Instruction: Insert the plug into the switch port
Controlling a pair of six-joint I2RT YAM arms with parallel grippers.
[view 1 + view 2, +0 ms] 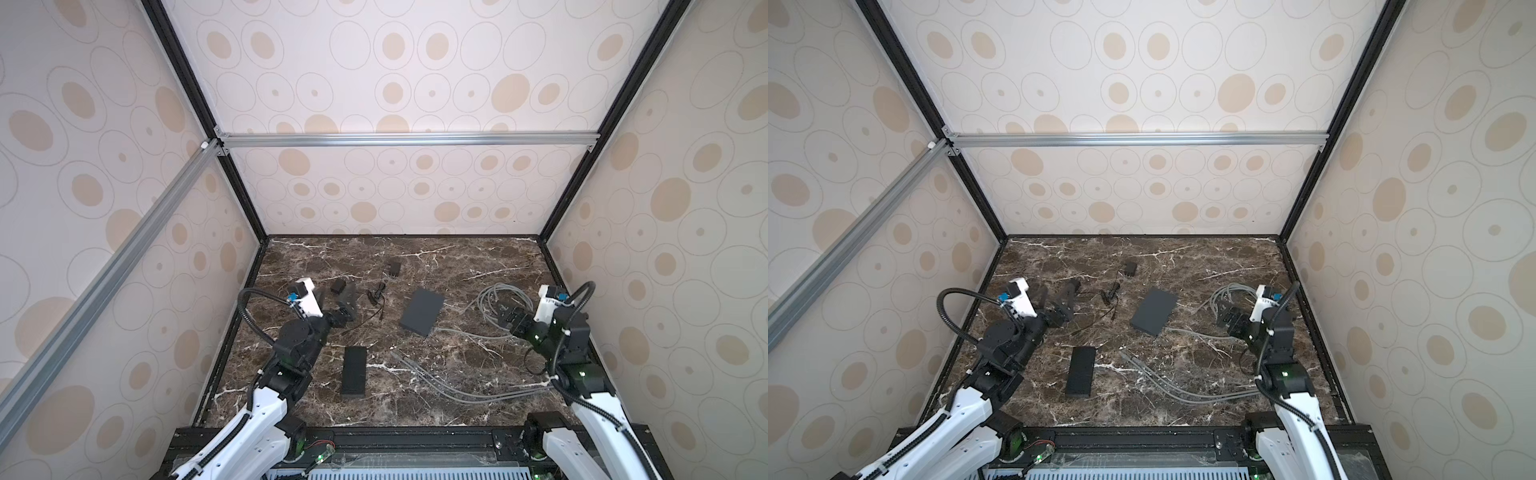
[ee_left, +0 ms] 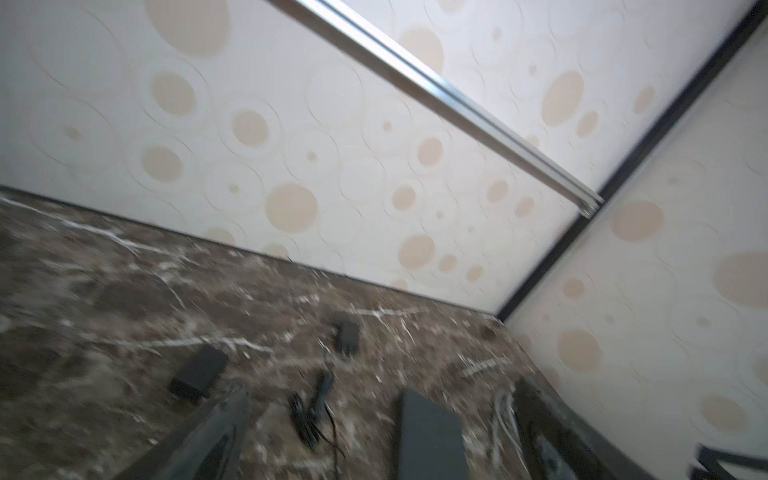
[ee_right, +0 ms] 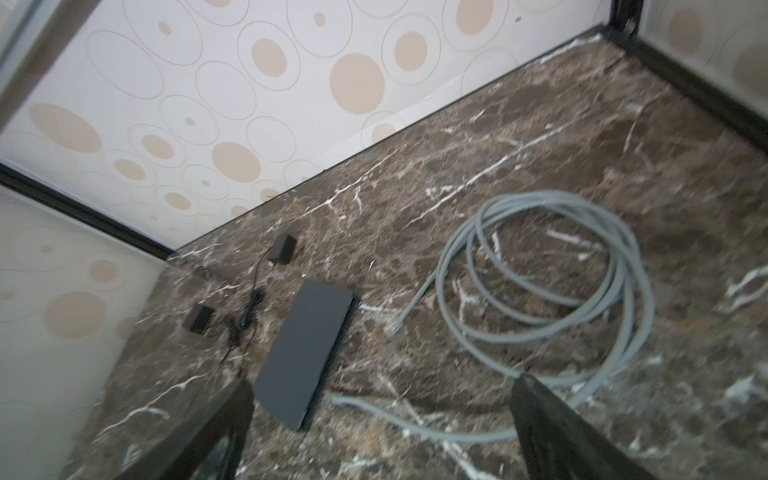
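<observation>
The switch (image 1: 422,311) (image 3: 305,353) is a flat dark grey box lying mid-table; its ports do not show. A grey cable coil (image 1: 494,297) (image 3: 540,291) lies to its right. One clear plug (image 3: 392,330) at a cable end rests on the marble between coil and switch. My right gripper (image 1: 503,311) (image 3: 384,382) hovers open over the coil's near side, holding nothing. My left gripper (image 1: 334,293) (image 2: 382,384) is open and empty left of the switch (image 2: 430,436). The left wrist view is blurred.
A black ribbed box (image 1: 354,372) lies front left. Two black power adapters (image 1: 394,268) (image 1: 337,286) with a thin tangled black wire (image 1: 376,297) sit by my left gripper. More grey cable ends (image 1: 397,356) trail across the front. Patterned walls close three sides.
</observation>
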